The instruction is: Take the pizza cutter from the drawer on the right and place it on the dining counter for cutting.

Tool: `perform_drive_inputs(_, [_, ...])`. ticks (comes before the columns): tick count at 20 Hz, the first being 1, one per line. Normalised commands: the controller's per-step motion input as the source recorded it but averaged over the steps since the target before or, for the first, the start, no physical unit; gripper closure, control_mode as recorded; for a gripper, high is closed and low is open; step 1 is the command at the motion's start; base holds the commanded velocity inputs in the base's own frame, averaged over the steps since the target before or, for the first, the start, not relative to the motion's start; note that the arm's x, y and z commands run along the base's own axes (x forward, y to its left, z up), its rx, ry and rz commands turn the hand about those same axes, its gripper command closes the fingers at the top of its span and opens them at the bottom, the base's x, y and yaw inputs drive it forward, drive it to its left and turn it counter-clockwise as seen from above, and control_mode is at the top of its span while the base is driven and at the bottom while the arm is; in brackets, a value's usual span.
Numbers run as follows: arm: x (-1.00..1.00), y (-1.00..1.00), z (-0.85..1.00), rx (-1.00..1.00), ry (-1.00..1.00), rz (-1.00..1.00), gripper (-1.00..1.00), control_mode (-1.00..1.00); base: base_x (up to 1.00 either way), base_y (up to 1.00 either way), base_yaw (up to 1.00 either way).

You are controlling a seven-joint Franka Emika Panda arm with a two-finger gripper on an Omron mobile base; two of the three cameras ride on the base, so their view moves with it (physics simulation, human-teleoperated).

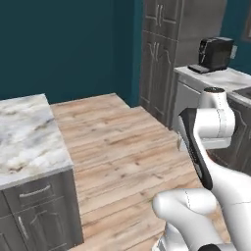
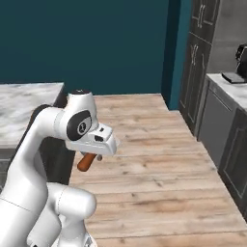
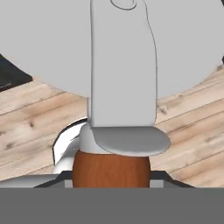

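You have the dining counter (image 1: pixel 27 137) well off to the claw's left, its marble top cut by the picture's edge, and in the right base view the arm covers part of it. A coffee machine (image 1: pixel 214 53) stands on a worktop far across the wooden floor, partly cropped at the frame's right. The claw (image 2: pixel 94 157) hangs under the white hand, above the floor, and you can see it pinching the pizza cutter (image 3: pixel 118 65) by its reddish-brown handle. In the right base view only the handle's end pokes out below the hand; the wheel is hidden. In the hand view the wheel rises so close that its rim runs off the frame, and the fingertips are barely visible.
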Motion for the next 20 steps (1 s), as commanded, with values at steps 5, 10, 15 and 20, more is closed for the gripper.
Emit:
perform_drive_inputs(5, [0.00,0.00,0.00,0.00,0.00,0.00,1.00,1.00,0.05,0.00,0.99])
perform_drive_inputs(10, [0.00,0.00,0.00,0.00,0.00,0.00,1.00,1.00,0.46,0.00,0.80])
perform_drive_inputs(15, [0.00,0.00,0.00,0.00,0.00,0.00,1.00,1.00,0.83,0.01,0.47])
perform_drive_inputs(20, [0.00,0.00,0.00,0.00,0.00,0.00,1.00,1.00,0.74,0.00,0.32])
